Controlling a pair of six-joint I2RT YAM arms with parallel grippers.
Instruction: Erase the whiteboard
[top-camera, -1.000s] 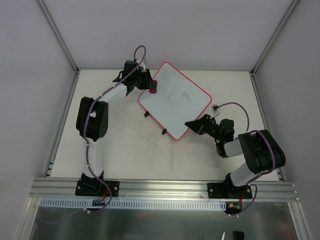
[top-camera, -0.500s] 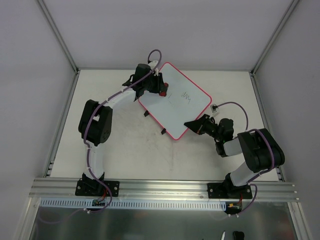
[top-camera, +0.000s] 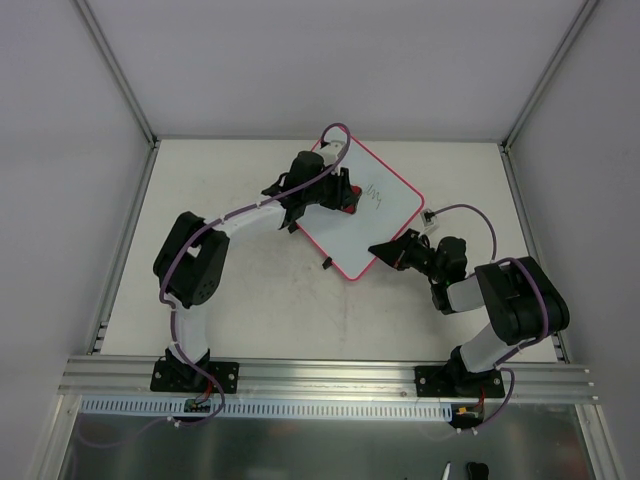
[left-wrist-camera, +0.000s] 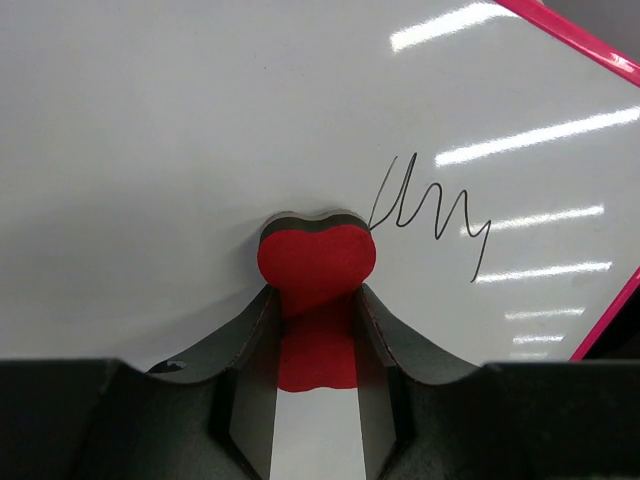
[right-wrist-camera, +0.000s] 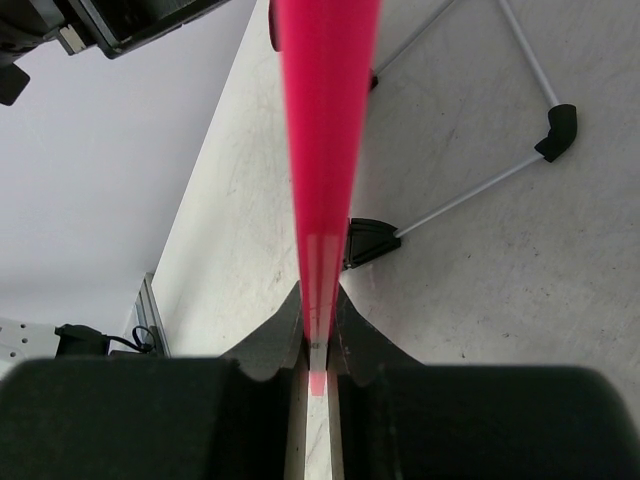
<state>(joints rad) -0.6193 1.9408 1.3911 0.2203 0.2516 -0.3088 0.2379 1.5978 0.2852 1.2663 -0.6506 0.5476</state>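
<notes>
The whiteboard (top-camera: 375, 232), white with a thin pink-red frame, lies cornerwise at the back middle of the table. A thin dark scribble (top-camera: 375, 193) marks its upper right part. My left gripper (top-camera: 345, 199) is over the board, shut on a small red eraser (left-wrist-camera: 316, 258). The eraser presses on the white surface (left-wrist-camera: 150, 150), just left of the scribble (left-wrist-camera: 430, 215). My right gripper (top-camera: 380, 249) is shut on the board's near right edge. In the right wrist view the pink frame (right-wrist-camera: 325, 120) runs edge-on between that gripper's (right-wrist-camera: 318, 320) jaws.
Two black clips (top-camera: 327, 264) stick out from the board's near left edge, seen from below as black feet (right-wrist-camera: 368, 243) on thin rods. A small white plug (top-camera: 432, 214) on a purple cable sits on my right arm's wrist. Metal posts and walls enclose the table.
My left gripper has slid the eraser rightwards across the board, from its left corner to just beside the scribble. The right gripper and the board have stayed put.
</notes>
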